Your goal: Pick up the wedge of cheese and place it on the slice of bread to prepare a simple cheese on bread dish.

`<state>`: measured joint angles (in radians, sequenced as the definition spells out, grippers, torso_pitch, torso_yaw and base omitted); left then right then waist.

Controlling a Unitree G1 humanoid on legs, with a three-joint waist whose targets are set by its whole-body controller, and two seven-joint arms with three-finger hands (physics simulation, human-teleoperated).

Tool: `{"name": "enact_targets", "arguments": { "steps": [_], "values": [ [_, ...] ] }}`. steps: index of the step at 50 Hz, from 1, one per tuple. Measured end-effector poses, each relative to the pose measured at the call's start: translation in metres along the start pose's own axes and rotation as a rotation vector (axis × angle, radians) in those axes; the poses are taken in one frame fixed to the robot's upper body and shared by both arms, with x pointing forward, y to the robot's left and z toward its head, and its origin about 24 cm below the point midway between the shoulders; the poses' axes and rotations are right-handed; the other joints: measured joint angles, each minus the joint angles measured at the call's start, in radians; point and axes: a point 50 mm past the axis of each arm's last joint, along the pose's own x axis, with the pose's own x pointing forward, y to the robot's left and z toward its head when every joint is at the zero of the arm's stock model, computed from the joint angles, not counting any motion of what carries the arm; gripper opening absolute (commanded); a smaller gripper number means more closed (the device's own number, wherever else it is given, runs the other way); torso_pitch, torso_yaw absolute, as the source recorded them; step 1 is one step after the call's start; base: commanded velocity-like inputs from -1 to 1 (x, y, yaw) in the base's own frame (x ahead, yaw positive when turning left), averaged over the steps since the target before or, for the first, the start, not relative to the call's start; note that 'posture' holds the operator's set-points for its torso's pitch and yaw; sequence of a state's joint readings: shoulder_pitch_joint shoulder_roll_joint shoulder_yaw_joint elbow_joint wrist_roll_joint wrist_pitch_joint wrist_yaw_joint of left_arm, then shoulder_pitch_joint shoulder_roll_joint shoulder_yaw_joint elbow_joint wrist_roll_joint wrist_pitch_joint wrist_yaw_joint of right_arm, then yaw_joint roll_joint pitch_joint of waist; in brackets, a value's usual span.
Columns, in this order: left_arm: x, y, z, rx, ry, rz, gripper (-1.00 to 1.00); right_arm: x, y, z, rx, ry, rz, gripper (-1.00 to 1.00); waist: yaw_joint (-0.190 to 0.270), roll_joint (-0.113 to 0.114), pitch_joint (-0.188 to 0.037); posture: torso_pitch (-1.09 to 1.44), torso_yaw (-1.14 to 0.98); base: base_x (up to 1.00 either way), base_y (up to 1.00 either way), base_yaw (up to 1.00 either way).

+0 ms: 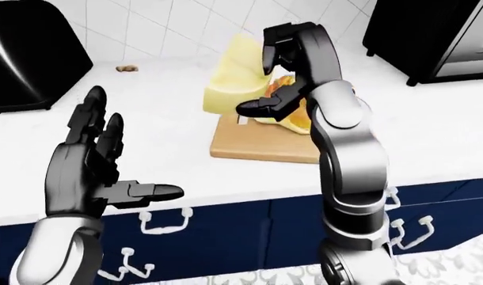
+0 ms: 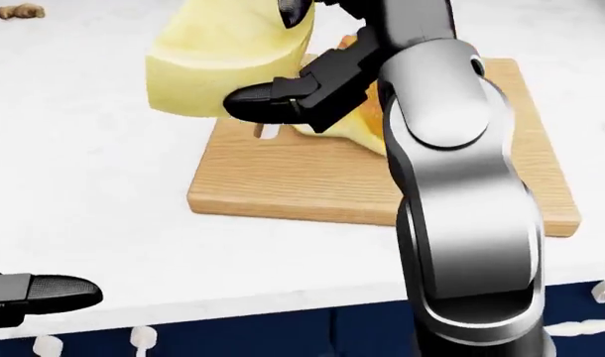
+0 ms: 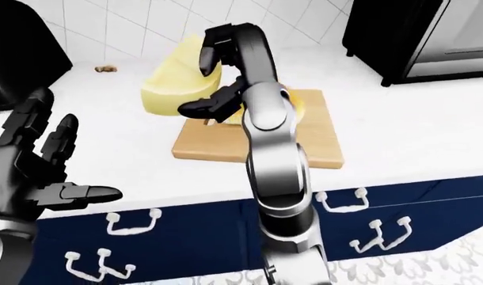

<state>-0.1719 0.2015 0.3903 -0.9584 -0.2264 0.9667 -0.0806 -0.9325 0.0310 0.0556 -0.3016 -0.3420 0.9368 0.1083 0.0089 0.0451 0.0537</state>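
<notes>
A big pale-yellow wedge of cheese (image 2: 208, 63) hangs above the left end of the wooden cutting board (image 2: 312, 182). My right hand (image 2: 268, 56) is shut on it, thumb under its lower edge and fingers over the top. The golden bread (image 2: 367, 132) lies on the board, mostly hidden behind the hand and forearm; only a sliver shows. In the left-eye view the cheese (image 1: 232, 80) stands just left of the bread (image 1: 299, 120). My left hand (image 1: 107, 172) hovers open at the lower left, holding nothing.
A black appliance (image 1: 28, 62) stands on the white counter (image 1: 162, 124) at top left, another black one (image 1: 432, 32) at top right. A small brown piece (image 1: 126, 68) lies near the tiled wall. Blue drawers with white handles (image 3: 131, 222) run below the counter edge.
</notes>
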Motion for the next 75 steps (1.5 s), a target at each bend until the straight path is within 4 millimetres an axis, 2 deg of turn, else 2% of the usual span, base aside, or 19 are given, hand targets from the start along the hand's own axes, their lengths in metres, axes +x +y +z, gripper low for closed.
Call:
{"name": "enact_targets", "arguments": {
  "steps": [1, 2, 4, 5, 6, 9, 10, 11, 13, 16, 20, 27, 30, 32, 37, 42, 49, 60, 75],
  "values": [
    [0.0, 0.002, -0.002, -0.001, 0.012, 0.01, 1.0, 0.0, 0.003, -0.002, 0.001, 0.01, 0.013, -1.0, 0.007, -0.008, 0.007, 0.0, 0.0, 0.0, -0.56, 0.0],
    [0.0, 0.003, -0.005, -0.004, 0.031, 0.019, 1.0, 0.0, 0.006, -0.006, 0.0, 0.028, 0.032, -1.0, 0.006, 0.0, 0.005, 0.0, 0.0, 0.0, -0.56, 0.0],
    [0.0, 0.005, -0.007, -0.001, 0.049, 0.031, 1.0, 0.001, 0.011, -0.009, 0.001, 0.052, 0.062, -1.0, 0.003, 0.018, -0.014, 0.0, 0.0, 0.0, -0.57, 0.0],
    [0.0, 0.004, -0.005, 0.002, 0.04, 0.03, 1.0, 0.001, 0.011, -0.007, 0.002, 0.048, 0.065, -1.0, 0.002, 0.019, -0.022, 0.0, 0.0, 0.0, -0.56, 0.0],
    [0.0, 0.004, -0.002, 0.006, 0.023, 0.028, 1.0, 0.0, 0.01, -0.003, 0.004, 0.032, 0.061, -1.0, 0.003, 0.012, -0.024, 0.0, 0.0, 0.0, -0.55, 0.0],
    [-0.002, 0.002, 0.004, 0.013, -0.018, 0.022, 1.0, -0.003, 0.004, 0.01, 0.009, -0.039, 0.036, -1.0, 0.009, -0.03, -0.016, 0.0, 0.0, 0.0, -0.56, 0.0],
    [-0.002, 0.002, 0.004, 0.013, -0.023, 0.019, 1.0, -0.004, 0.003, 0.013, 0.009, -0.055, 0.027, -1.0, 0.005, -0.056, -0.022, 0.0, 0.0, 0.0, -0.55, 0.0],
    [-0.001, 0.0, 0.004, 0.005, -0.025, 0.011, 1.0, -0.004, 0.0, 0.014, 0.006, -0.065, 0.016, -1.0, -0.005, -0.069, -0.03, 0.0, 0.0, 0.0, -0.56, 0.0],
    [-0.001, -0.005, -0.001, -0.011, -0.001, -0.021, 1.0, -0.004, -0.006, 0.008, 0.007, -0.044, -0.016, -1.0, -0.022, -0.061, -0.017, 0.0, 0.0, 0.0, -0.55, 0.0],
    [0.0, -0.003, -0.005, -0.013, 0.027, -0.022, 1.0, -0.002, -0.007, 0.0, 0.003, 0.002, -0.03, -1.0, -0.018, -0.046, -0.007, 0.0, 0.0, 0.0, -0.11, 0.0],
    [0.0, 0.001, 0.0, 0.0, 0.003, 0.006, 1.0, -0.002, -0.001, 0.001, 0.001, -0.002, -0.001, -1.0, -0.009, -0.04, 0.01, 0.0, 0.0, 0.0, 0.0, 0.0],
    [-0.001, -0.002, 0.002, -0.005, -0.013, -0.017, 1.0, -0.003, -0.006, 0.008, 0.016, -0.047, -0.021, -1.0, -0.022, -0.031, 0.025, 0.0, 0.0, 0.0, 0.0, 0.0],
    [0.0, -0.002, 0.0, -0.007, 0.001, -0.013, 1.0, -0.002, -0.007, 0.008, 0.016, -0.048, -0.025, -1.0, -0.031, -0.008, 0.023, 0.0, 0.0, 0.0, 0.0, 0.0],
    [0.0, -0.001, 0.0, -0.004, -0.001, -0.008, 1.0, -0.001, -0.006, 0.01, 0.017, -0.052, -0.023, -1.0, -0.035, 0.025, 0.009, 0.0, 0.0, 0.0, 0.0, 0.0],
    [-0.001, 0.003, -0.002, -0.001, 0.012, 0.015, 1.0, 0.0, 0.002, 0.01, 0.025, -0.05, 0.016, -1.0, -0.025, -0.008, 0.001, 0.0, 0.0, 0.0, 0.0, 0.0],
    [-0.001, 0.003, -0.001, 0.0, 0.006, 0.016, 1.0, 0.001, 0.0, 0.017, 0.028, -0.075, 0.014, -1.0, -0.013, -0.02, -0.007, 0.0, 0.0, 0.0, 0.0, 0.0],
    [-0.002, 0.003, -0.001, 0.0, 0.003, 0.013, 1.0, 0.008, -0.005, 0.016, 0.019, -0.071, -0.021, -1.0, -0.01, -0.019, -0.013, 0.0, 0.0, 0.0, 0.0, 0.0],
    [-0.002, 0.004, -0.004, -0.004, 0.008, 0.01, 1.0, 0.03, -0.005, -0.02, 0.002, 0.045, -0.063, -1.0, -0.01, -0.012, -0.011, 0.0, 0.0, 0.0, 0.0, 0.0],
    [-0.004, 0.004, -0.002, -0.002, 0.003, 0.013, 1.0, 0.03, 0.0, -0.023, -0.007, 0.042, -0.048, -1.0, -0.011, -0.014, -0.011, 0.0, 0.0, 0.0, 0.0, 0.0]
  ]
}}
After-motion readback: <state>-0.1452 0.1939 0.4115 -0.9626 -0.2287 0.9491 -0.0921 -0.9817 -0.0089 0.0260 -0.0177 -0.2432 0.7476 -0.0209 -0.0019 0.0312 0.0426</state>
